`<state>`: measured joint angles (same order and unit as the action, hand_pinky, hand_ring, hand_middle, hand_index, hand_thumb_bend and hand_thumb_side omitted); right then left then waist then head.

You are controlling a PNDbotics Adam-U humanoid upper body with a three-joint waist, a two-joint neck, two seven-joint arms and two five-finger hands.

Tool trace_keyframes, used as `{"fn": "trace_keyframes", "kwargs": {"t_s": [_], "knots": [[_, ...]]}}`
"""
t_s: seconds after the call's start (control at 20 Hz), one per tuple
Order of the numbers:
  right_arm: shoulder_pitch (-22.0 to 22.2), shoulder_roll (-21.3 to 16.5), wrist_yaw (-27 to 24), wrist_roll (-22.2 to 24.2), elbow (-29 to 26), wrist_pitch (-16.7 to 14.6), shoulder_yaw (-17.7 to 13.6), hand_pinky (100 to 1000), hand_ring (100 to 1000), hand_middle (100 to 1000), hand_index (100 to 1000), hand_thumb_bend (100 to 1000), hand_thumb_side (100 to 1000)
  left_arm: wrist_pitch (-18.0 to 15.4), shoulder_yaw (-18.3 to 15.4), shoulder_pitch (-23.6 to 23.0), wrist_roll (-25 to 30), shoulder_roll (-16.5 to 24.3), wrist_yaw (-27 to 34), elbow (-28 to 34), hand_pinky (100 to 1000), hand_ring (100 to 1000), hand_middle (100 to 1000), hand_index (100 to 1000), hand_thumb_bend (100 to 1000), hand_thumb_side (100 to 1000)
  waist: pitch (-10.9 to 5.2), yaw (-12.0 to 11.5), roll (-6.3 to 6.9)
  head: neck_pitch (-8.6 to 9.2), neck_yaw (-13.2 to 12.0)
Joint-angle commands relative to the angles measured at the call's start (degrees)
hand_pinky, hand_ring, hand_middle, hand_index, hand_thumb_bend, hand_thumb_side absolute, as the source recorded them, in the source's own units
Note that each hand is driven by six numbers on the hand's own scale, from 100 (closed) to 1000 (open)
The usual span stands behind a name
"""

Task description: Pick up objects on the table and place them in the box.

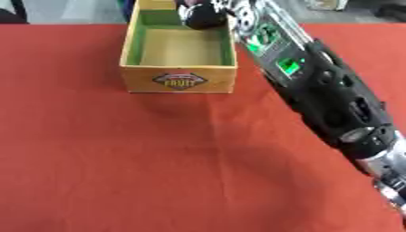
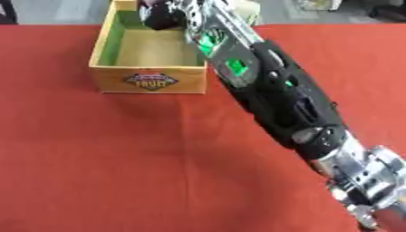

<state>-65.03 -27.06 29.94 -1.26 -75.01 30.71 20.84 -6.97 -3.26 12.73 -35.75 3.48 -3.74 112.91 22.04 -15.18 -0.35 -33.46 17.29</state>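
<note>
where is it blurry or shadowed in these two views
Left eye view: the right robot hand over the box is a dark smear; a soft shadow falls on the cloth beneath the arm. Right eye view: the box label is unreadable.

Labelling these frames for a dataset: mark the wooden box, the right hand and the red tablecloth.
wooden box (image 1: 179, 80): left eye view, on its front wall at the printed label.
right hand (image 1: 200, 14): left eye view, on the dark hand above the box's far end.
red tablecloth (image 2: 119, 172): right eye view, on bare cloth nearer than the box.
</note>
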Motion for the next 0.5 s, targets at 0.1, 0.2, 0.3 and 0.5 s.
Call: {"fn": "trace_keyframes", "kwargs": {"t_s": [0.1,0.2,0.3,0.5], "knots": [[-2.57,1.89,-0.51,-4.67,6.56,-2.69,-1.4,429,575,380,495,100,175,-0.05,0.66,1.05,0.7,0.0,0.58,0.89,461,493,375,494,100,670,-0.28,-0.88,0.1,1.62,0.96],[-2.69,2.59,-0.31,-5.18,9.23,-3.76,-1.22,443,594,408,527,100,176,-0.12,0.91,1.28,0.98,-0.08,0.83,0.99,461,494,376,494,100,671,0.17,-1.36,0.16,1.93,1.29],[-2.59,3.15,1.07,-4.94,11.74,-4.36,-1.03,465,618,440,562,100,157,-0.16,0.93,1.41,1.07,-0.1,0.96,1.07,462,494,376,494,100,672,0.45,-1.64,0.22,2.03,1.48],[-2.38,3.96,4.21,-2.5,14.99,-4.91,-1.4,515,688,542,701,100,115,-0.16,0.95,1.48,1.16,-0.16,1.07,1.1,463,494,376,494,100,673,0.64,-1.77,0.21,2.08,1.74]]}}
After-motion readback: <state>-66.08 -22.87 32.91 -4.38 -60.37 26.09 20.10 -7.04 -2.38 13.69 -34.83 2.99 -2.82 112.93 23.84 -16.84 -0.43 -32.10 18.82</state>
